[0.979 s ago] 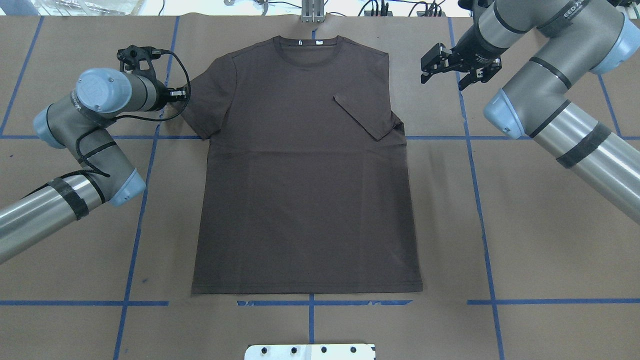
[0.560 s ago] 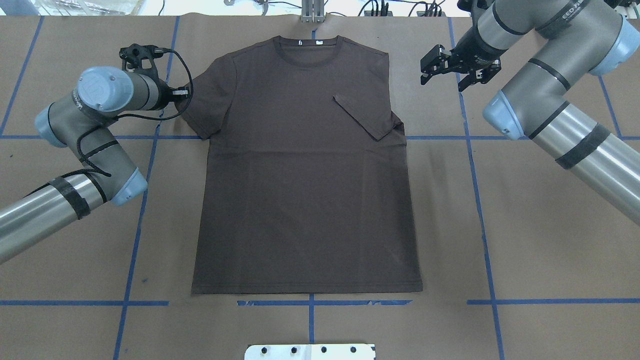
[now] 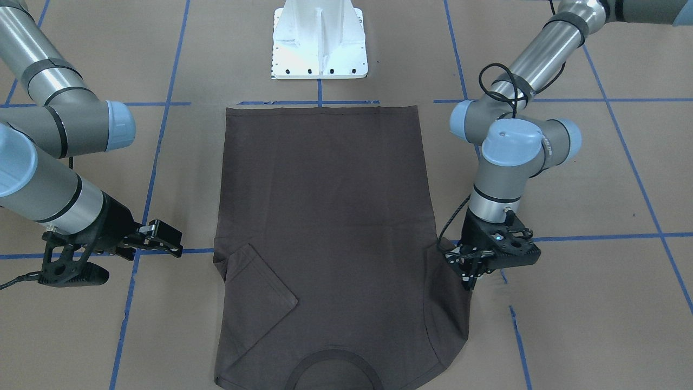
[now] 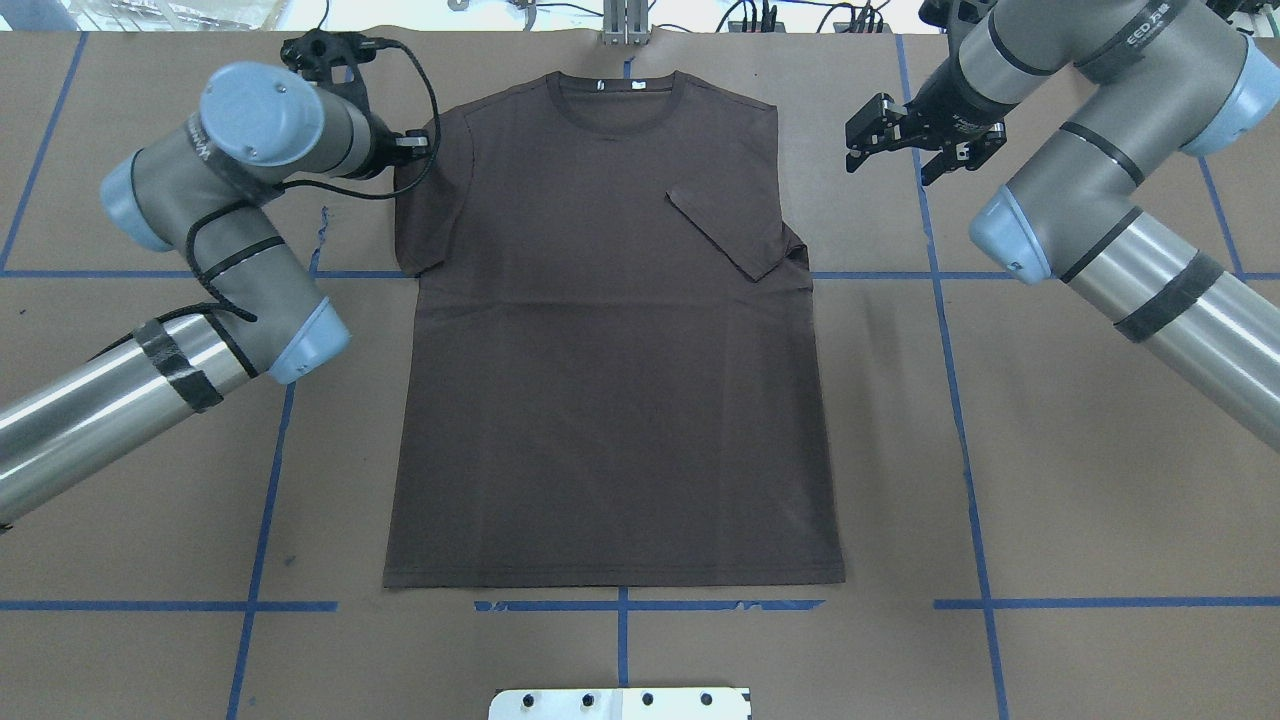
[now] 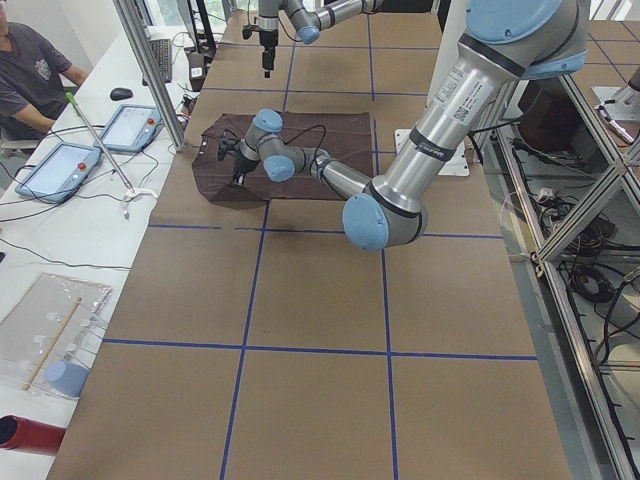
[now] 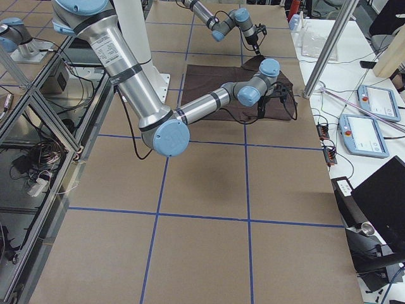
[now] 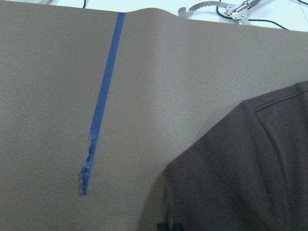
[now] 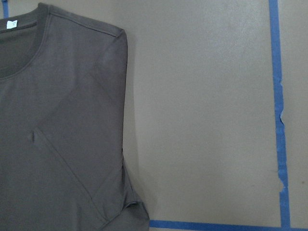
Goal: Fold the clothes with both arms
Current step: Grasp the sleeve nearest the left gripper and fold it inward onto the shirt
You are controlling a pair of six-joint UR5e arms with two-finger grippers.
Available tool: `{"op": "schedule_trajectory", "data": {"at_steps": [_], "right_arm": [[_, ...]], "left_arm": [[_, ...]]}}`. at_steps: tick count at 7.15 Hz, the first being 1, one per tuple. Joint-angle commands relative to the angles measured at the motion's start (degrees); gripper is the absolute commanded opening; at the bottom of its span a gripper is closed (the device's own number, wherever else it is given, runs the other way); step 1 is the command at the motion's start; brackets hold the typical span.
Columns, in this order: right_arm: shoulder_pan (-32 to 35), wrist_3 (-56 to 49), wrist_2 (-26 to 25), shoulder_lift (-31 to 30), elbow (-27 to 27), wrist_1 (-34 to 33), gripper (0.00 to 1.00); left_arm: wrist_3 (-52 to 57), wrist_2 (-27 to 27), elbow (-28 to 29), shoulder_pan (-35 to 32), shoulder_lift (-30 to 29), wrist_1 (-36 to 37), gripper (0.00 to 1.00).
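The dark brown T-shirt lies flat on the brown paper with its collar at the far edge. The sleeve on my right side is folded in over the chest. My left gripper is shut on the edge of the other sleeve, which is drawn in toward the shoulder. Seen from the front, that gripper pinches the cloth at the shirt's side. The left wrist view shows the sleeve rising to the fingertips at the bottom edge. My right gripper hovers open beyond the right shoulder, clear of the cloth.
The white pedestal base stands at the near edge behind the hem. Blue tape lines cross the paper. A person sits at a side bench with tablets, off the far end.
My left gripper has moved toward the far edge and inward over the shirt, taking the sleeve edge with it, and the sleeve is now narrower. The right gripper has barely shifted.
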Motion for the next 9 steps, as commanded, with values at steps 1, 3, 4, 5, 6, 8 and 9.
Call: {"op": "schedule_trajectory", "data": {"at_steps": [1, 3, 4, 5, 6, 8, 9], "right_arm": [[0.2, 0.0, 0.0, -0.3, 0.4, 0.2, 1.0], [0.3, 0.0, 0.2, -2.1, 1.7, 0.3, 1.0], [0.3, 0.0, 0.2, -2.3, 1.9, 0.4, 1.0], [0.2, -0.1, 0.3, -2.4, 1.8, 0.4, 1.0], [0.2, -0.1, 0.4, -2.5, 1.9, 0.4, 1.0], [-1.6, 0.3, 0.2, -4.6, 3.8, 0.5, 1.0], [-3.5, 3.2, -1.2, -7.6, 7.2, 0.6, 1.0]], "left_arm": [[-9.3, 0.0, 7.4, 3.5, -11.0, 2.5, 0.0], [-12.3, 0.4, 14.3, 5.5, -13.8, -2.9, 0.0], [-13.0, 0.4, 14.9, 5.6, -13.9, -3.3, 0.29], [-13.1, 0.3, 14.6, 5.6, -14.0, -4.1, 0.99], [-13.1, -0.1, 14.4, 5.5, -14.0, -6.6, 1.0], [-12.0, -5.1, 7.9, 5.5, -10.8, -5.1, 1.0], [-8.9, -10.3, -1.6, 5.5, -4.4, -1.5, 1.0]]}}
